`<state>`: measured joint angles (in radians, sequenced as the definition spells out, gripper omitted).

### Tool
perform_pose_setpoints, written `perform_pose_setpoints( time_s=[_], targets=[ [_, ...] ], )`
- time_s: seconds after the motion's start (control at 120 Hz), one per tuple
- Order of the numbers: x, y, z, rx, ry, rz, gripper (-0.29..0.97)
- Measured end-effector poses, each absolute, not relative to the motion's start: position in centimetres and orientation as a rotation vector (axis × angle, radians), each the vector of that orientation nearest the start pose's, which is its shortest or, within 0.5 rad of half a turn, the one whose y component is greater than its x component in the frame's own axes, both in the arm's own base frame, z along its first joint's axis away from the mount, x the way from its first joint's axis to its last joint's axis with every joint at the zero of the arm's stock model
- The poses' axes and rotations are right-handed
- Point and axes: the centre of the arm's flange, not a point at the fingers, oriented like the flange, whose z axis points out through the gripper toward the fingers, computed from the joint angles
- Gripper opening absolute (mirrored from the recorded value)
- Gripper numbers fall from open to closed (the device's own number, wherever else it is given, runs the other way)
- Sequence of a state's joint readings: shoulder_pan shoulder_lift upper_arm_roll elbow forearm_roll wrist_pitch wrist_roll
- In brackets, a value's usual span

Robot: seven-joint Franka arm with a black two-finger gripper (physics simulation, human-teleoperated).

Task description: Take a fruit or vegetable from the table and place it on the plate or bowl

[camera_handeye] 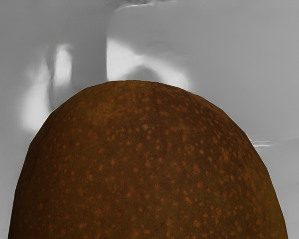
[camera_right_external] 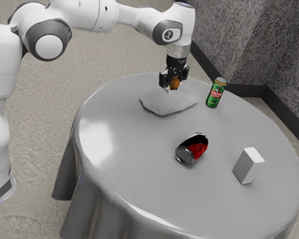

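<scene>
The gripper [camera_right_external: 173, 86] is clamped on the brown speckled fruit [camera_right_external: 175, 82], just above the grey plate [camera_right_external: 159, 105]. From the plate, a green can [camera_right_external: 216, 93] stands at three o'clock and a red can [camera_right_external: 192, 148] lies at five.

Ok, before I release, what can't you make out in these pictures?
1. Brown fruit: wrist view, cut off by the picture's edge; exterior view, the gripper covers most of it.
2. Plate: wrist view, the fruit hides the part under it, so the gap between them is unclear.
3. Green can: exterior view, label too small to read.
</scene>
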<state>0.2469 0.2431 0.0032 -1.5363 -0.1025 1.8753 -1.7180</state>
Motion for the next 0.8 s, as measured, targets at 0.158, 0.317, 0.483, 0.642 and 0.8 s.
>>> perform_pose_setpoints(
  time_s=[0.158,0.317,0.483,0.642,0.8],
  targets=[
    [62.3,18.3,52.3,1.611,2.547,-0.001,0.23],
    [63.0,20.0,50.4,1.624,2.558,-0.029,0.23],
    [64.1,20.2,49.0,1.660,2.544,-0.051,0.23],
    [64.3,20.3,48.3,1.684,2.534,-0.062,0.23],
    [64.3,20.2,48.4,1.703,2.518,-0.049,0.52]
  ],
)
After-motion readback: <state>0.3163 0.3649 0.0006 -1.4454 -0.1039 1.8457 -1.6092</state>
